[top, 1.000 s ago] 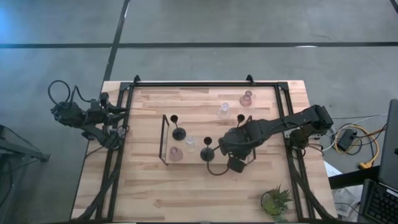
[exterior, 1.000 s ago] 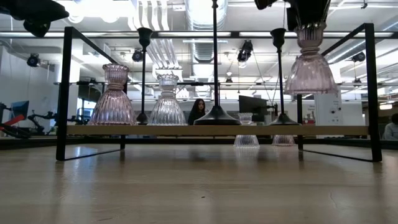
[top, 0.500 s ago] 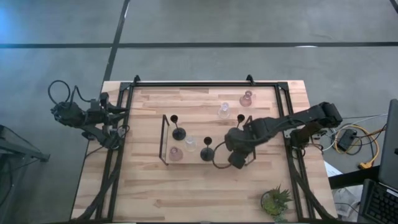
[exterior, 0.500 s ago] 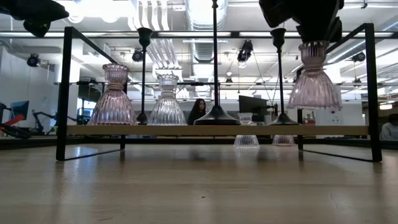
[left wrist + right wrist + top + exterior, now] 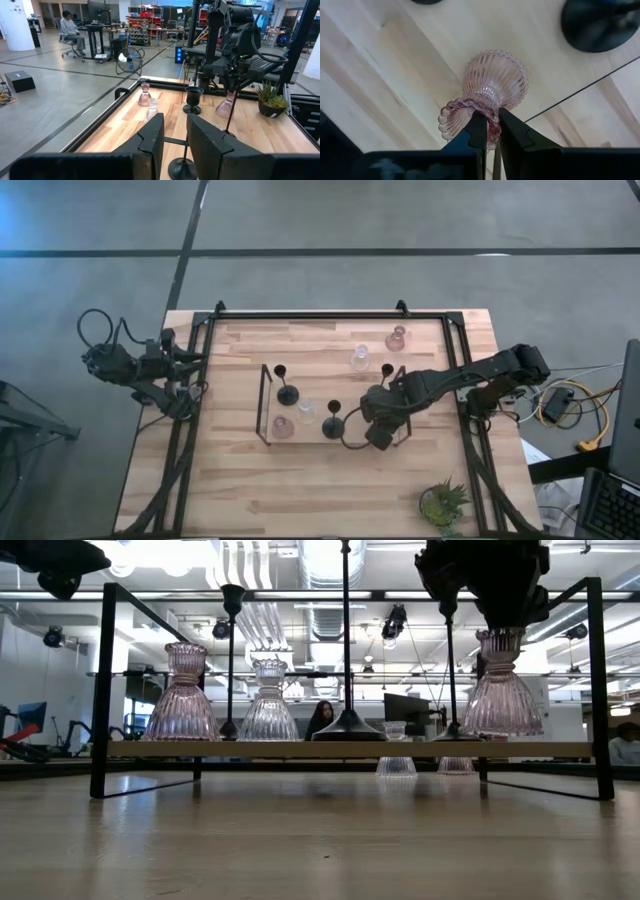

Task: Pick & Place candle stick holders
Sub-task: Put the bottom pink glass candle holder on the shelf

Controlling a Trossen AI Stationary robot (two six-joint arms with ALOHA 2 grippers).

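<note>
A black wire rack with a wooden shelf (image 5: 265, 405) stands mid-table. On it are black stemmed holders (image 5: 287, 393), a clear glass one (image 5: 306, 412) and a pink glass one (image 5: 283, 427). A clear holder (image 5: 360, 358) and a pink one (image 5: 396, 338) stand on the table behind the rack. My right gripper (image 5: 500, 615) is shut on another pink glass holder (image 5: 502, 695) at the rack's right end, its base at or just above the shelf. My left gripper (image 5: 172, 135) is mostly shut and empty at the table's left edge. My right gripper pinches the scalloped top rim (image 5: 487, 112) of the pink glass holder between its two fingers. The fingers come from above, pointing down. The holder hangs upright below them, wide base down; whether the base (image 5: 502, 732) touches the shelf, I cannot tell.
A small green potted plant (image 5: 443, 502) stands at the table's near right corner. The rack's black upright bars (image 5: 598, 690) rise beside the held holder. A black stemmed holder (image 5: 450, 660) stands close behind it. Bare wood lies along the near side of the table.
My right gripper has gone down toward the rack's shelf with the pink glass holder, which stays upright. The holder's base has come from well above the shelf to about its level.
</note>
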